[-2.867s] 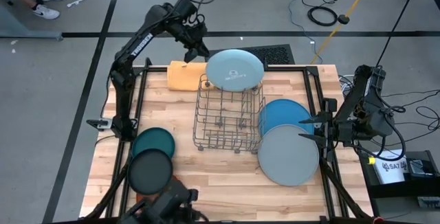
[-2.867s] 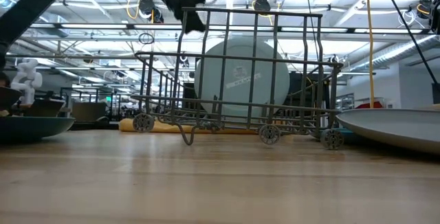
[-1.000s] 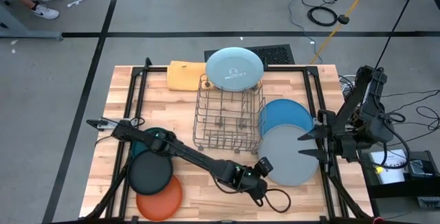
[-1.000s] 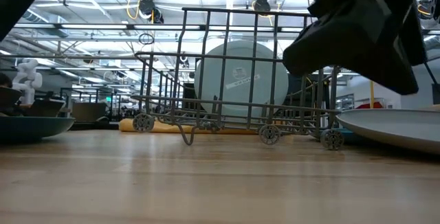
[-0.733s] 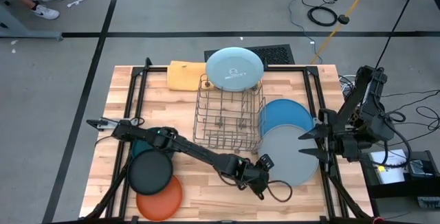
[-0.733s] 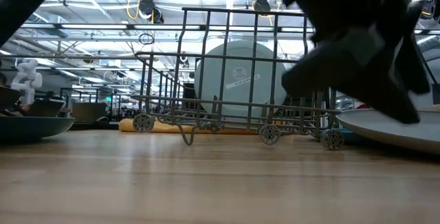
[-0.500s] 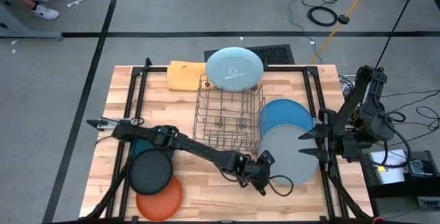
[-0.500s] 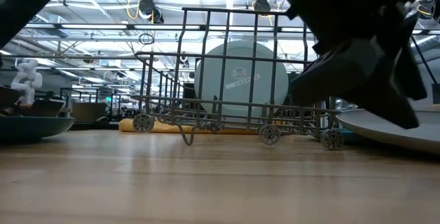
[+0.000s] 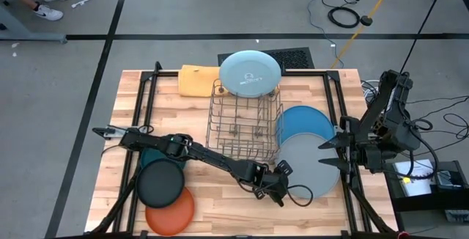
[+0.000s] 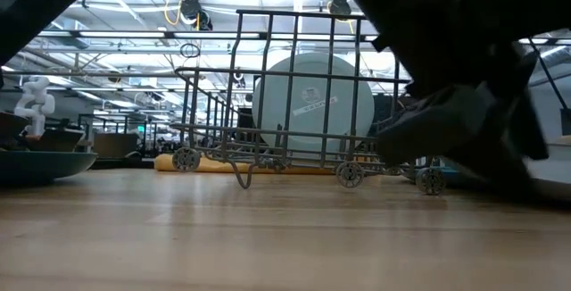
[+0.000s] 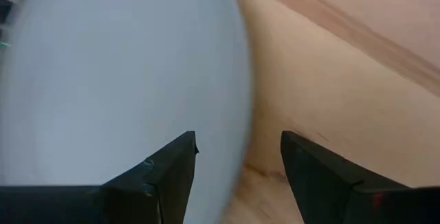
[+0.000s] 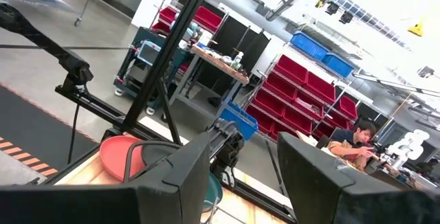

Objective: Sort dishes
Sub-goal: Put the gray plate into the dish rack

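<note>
The tabletop [image 9: 220, 202] carries a wire rack [image 9: 242, 125] at its middle, with the light blue plate [image 9: 250, 73] leaning at the rack's far end. The grey plate [image 9: 308, 164] lies flat on the right side, overlapping the medium blue plate [image 9: 303, 123] behind it. On the left, the black plate [image 9: 160, 183] sits between the teal plate [image 9: 149, 155] and the orange plate [image 9: 170, 211].

The main risk, as I judge it, is at the grey plate's near-left rim. It lies flat on the wood, so a finger arriving too high would ride over the edge and shove the plate into the medium blue one. Arriving too low, it could jam against the wood. A shallow pinch could also let the plate slip on lifting.

The left arm stretches low and diagonally across the tabletop. The left end effector [image 9: 279, 182] is at the grey plate's rim, fingers apart and holding nothing; in the wrist view one finger [image 11: 168, 176] shows against the plate, the other over wood. The right end effector [image 9: 331, 155] waits at the right edge, fingers apart and empty.
</note>
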`<state>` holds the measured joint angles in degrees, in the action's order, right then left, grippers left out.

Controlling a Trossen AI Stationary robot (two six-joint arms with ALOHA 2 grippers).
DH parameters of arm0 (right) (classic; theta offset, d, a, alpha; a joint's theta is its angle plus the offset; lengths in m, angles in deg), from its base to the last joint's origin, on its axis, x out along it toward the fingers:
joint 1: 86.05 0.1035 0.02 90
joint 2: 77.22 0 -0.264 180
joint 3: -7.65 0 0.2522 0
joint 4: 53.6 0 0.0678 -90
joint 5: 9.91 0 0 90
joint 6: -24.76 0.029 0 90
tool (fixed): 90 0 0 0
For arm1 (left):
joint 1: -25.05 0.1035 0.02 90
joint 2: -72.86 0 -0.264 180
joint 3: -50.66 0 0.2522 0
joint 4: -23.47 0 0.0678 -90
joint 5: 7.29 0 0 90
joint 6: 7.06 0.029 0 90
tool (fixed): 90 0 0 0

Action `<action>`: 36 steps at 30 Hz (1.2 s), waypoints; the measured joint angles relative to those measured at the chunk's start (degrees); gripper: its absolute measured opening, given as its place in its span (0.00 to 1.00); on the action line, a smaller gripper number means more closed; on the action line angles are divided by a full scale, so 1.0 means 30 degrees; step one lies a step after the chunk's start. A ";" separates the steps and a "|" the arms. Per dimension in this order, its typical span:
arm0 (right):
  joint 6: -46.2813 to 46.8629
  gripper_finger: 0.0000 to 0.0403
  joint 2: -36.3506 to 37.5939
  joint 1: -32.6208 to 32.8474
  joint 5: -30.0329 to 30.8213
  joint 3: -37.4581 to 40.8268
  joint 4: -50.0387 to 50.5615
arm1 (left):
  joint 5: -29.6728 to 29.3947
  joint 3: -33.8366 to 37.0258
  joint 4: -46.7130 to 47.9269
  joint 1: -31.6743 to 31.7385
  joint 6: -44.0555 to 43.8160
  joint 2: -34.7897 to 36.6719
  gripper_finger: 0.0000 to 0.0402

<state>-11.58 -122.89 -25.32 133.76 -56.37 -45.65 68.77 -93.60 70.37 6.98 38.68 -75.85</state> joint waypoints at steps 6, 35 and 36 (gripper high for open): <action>0.0036 0.41 0.0000 0.0000 0.0007 0.0000 0.0000 | -0.0244 -0.0013 -0.0380 -0.0002 0.0015 -0.0247 0.50; -0.0037 0.41 0.0000 0.0000 0.0058 0.0000 -0.0058 | -0.0142 -0.0020 -0.1532 -0.0024 -0.0659 -0.0806 0.20; -0.0037 0.41 0.0000 -0.0001 0.0059 0.0000 -0.0058 | -0.0065 -0.0020 -0.1533 -0.0020 -0.0659 -0.0806 0.18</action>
<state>-11.69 -122.89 -25.32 133.93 -56.37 -45.82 68.57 -93.67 65.77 6.92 36.71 -78.27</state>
